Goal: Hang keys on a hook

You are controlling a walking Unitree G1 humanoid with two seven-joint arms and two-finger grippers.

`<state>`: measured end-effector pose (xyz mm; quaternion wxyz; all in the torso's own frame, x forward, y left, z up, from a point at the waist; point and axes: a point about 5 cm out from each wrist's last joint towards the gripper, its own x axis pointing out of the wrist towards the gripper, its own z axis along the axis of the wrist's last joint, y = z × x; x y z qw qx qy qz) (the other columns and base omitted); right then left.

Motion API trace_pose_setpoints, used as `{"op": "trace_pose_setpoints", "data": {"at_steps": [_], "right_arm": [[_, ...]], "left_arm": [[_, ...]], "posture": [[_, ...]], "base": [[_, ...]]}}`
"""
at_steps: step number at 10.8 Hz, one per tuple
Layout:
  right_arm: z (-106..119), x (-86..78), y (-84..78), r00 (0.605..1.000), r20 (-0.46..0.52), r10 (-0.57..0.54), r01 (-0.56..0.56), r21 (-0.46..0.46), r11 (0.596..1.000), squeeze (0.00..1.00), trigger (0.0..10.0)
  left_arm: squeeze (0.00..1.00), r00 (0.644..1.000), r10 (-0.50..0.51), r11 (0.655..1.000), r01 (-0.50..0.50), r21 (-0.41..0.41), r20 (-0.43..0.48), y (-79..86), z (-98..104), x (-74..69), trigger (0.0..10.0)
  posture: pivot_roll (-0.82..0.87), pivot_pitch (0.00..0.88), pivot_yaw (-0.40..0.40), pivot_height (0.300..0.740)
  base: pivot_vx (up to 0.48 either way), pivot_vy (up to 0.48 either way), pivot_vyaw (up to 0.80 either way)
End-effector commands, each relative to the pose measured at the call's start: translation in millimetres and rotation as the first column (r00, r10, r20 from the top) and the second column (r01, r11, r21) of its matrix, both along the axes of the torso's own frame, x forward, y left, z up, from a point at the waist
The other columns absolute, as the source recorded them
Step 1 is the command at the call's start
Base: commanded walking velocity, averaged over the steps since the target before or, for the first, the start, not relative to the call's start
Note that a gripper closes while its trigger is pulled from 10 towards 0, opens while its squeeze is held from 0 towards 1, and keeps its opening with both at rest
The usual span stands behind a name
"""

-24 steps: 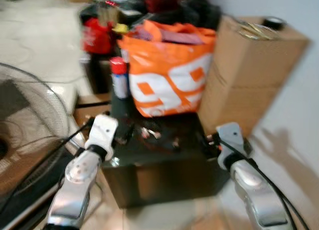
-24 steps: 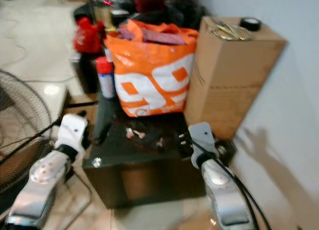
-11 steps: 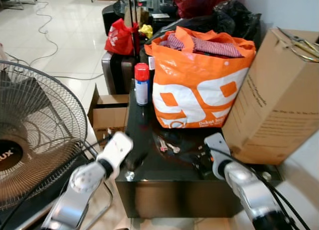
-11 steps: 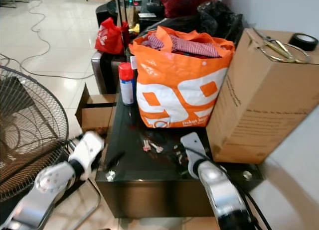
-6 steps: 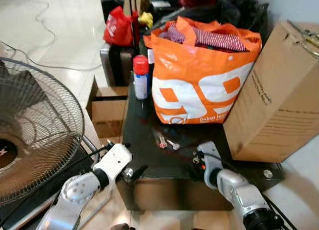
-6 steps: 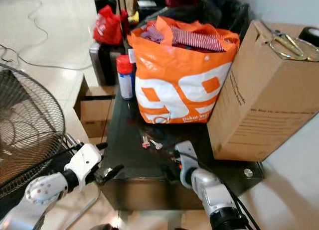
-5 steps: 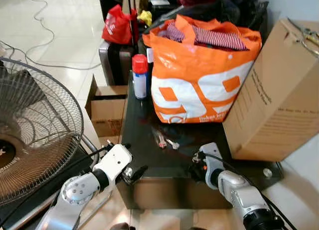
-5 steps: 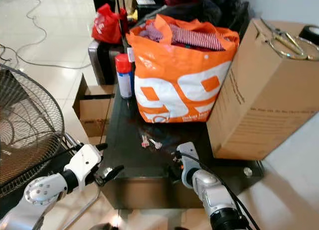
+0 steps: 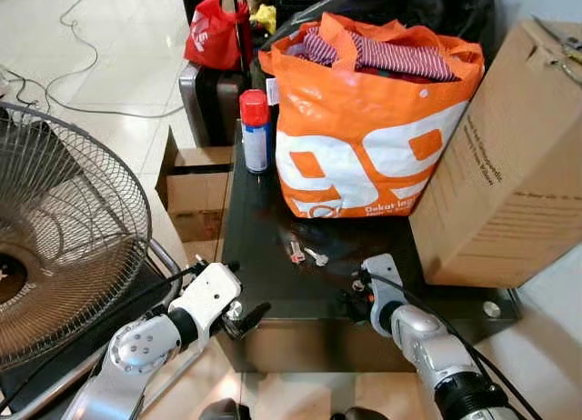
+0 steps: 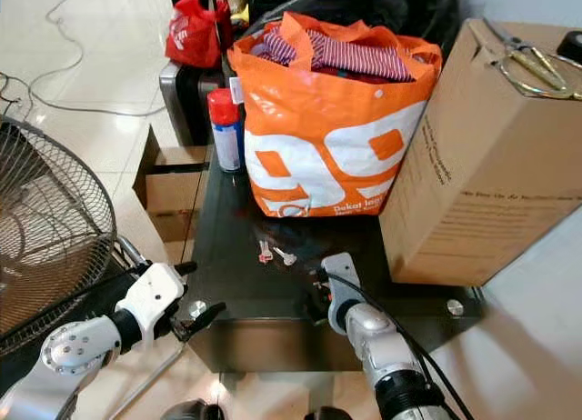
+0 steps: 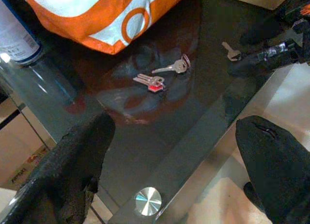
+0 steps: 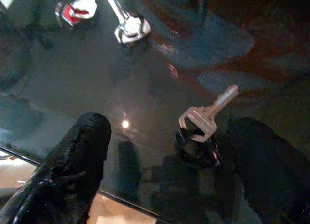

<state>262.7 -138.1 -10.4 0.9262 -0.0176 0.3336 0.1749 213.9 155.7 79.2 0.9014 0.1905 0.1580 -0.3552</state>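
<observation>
Left gripper (image 9: 247, 316): at the bench's near left corner, fingers spread apart, nothing between them; one finger (image 11: 72, 170) is over the glass edge beside a round metal stud (image 11: 147, 200).
Right gripper (image 12: 160, 161): low over the near right part of the bench, fingers apart, one finger (image 12: 72, 161) on each side of a single key.
Single key (image 12: 203, 118): silver, flat on the glass next to a small dark fob (image 12: 197, 149), between the right gripper's fingers; whether they touch it cannot be told.
Bench (image 9: 264, 256): low, with a dark glass top that reflects the things above it.
Key pair (image 10: 274, 253): two more keys near the middle of the bench, left of and farther than the right gripper; one has a red tag (image 11: 154, 88), the other is plain silver (image 11: 173, 67).
Fan (image 9: 64, 247): large wire-caged fan on the floor to the left of the bench.
Bag (image 9: 364, 120): orange and white, stuffed with striped cloth, on the far half of the bench.
Can (image 9: 255, 131): red-capped spray can, upright just left of the bag.
Box (image 9: 518, 156): tall cardboard box to the right, touching the bag.
</observation>
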Motion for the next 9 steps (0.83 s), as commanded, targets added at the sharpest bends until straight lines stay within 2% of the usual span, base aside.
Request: {"op": "trace_pose_setpoints", "data": {"at_steps": [1,3,9], "right_arm": [[0.5,2.5,-1.2,1.000,0.008,-0.004,0.004,-0.017,1.000,0.00,0.0],[-3.1,2.7,-3.6,1.000,0.004,-0.001,0.002,-0.057,0.998,0.00,0.0],[-6.1,3.6,-9.3,1.000,-0.006,0.008,-0.008,-0.080,0.997,0.00,0.0]], "left_arm": [[0.00,1.000,-0.012,1.000,0.012,0.003,-0.001,-1.1,2.0,-1.1,10.0],[0.00,1.000,-0.012,1.000,0.012,0.003,-0.004,-1.4,1.8,-0.6,10.0],[0.00,1.000,-0.010,1.000,0.010,0.002,-0.002,-2.6,0.1,2.5,10.0]], "posture": [[0.01,0.130,0.000,0.740],[0.01,0.134,-0.001,0.740],[0.00,0.127,-0.003,0.740]], "base": [[0.000,0.000,0.00],[0.000,0.000,0.00],[0.000,0.000,0.00]]}}
